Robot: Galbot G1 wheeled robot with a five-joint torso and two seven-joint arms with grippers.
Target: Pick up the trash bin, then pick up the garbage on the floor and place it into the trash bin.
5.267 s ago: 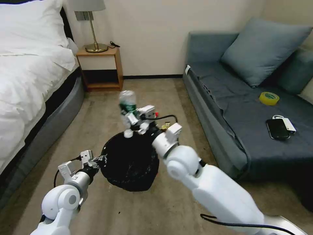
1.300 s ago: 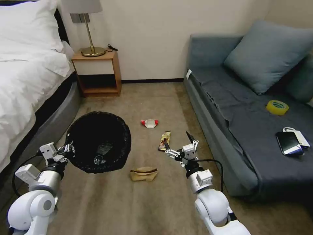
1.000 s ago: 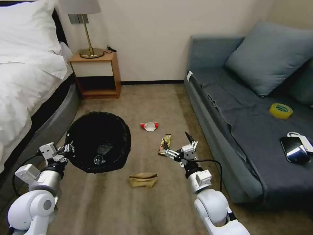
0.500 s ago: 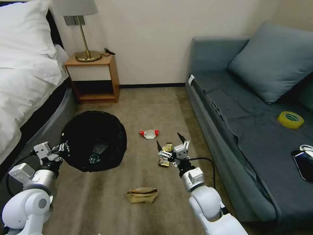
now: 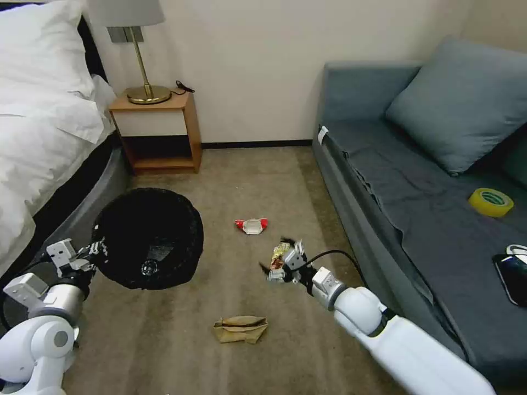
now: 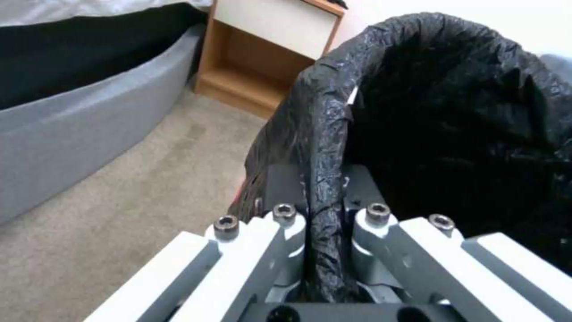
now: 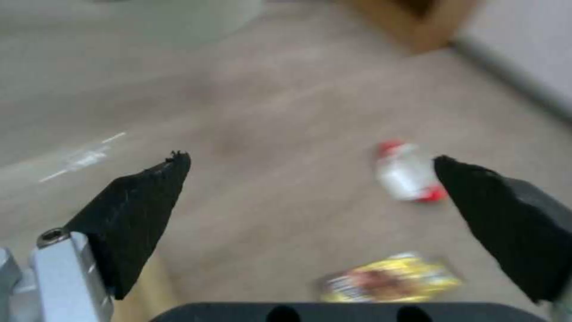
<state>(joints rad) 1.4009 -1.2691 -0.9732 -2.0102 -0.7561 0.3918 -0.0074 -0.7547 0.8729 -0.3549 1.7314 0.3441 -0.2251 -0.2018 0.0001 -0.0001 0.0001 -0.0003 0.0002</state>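
Gold snack wrapper (image 5: 279, 255) on carpet — right tool (image 5: 280, 257) now lower, spread wide, left tool (image 5: 96, 248) still clamping trash bin (image 5: 148, 237)

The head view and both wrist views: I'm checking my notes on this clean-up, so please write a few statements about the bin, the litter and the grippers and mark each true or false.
1. The left gripper is shut on the rim of the round trash bin lined with a crinkly black bag. True.
2. The right gripper is shut on the brown-gold snack wrapper. False: its jaws are open and the wrapper lies on the carpet below them.
3. The crumpled brown paper bag is inside the bin. False: it lies on the carpet.
4. The white packet with red ends lies on the carpet. True.
5. The yellow tape roll rests on the grey sofa. True.
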